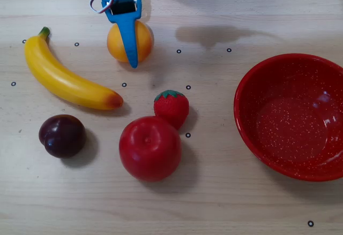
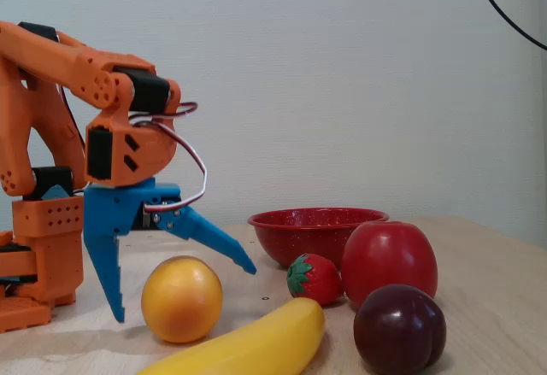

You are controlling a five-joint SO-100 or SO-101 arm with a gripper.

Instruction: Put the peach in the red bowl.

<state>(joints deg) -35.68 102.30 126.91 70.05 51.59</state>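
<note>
While the gripper [image 2: 184, 294] hangs over the peach [image 2: 181, 299] with its jaws spread wide and nothing held, one finger stands near-vertical on the arm side and the other slants out toward the red bowl [image 2: 318, 231], apparently so the two can straddle the fruit. The peach sits on the table [image 1: 214, 203] at the top of the overhead view, beside the banana [image 1: 67, 76], well apart from the bowl at the right, so the grasp is not yet made

Orange arm [image 2: 51, 76], blue gripper [image 2: 184, 294] (red-white wires)
</note>
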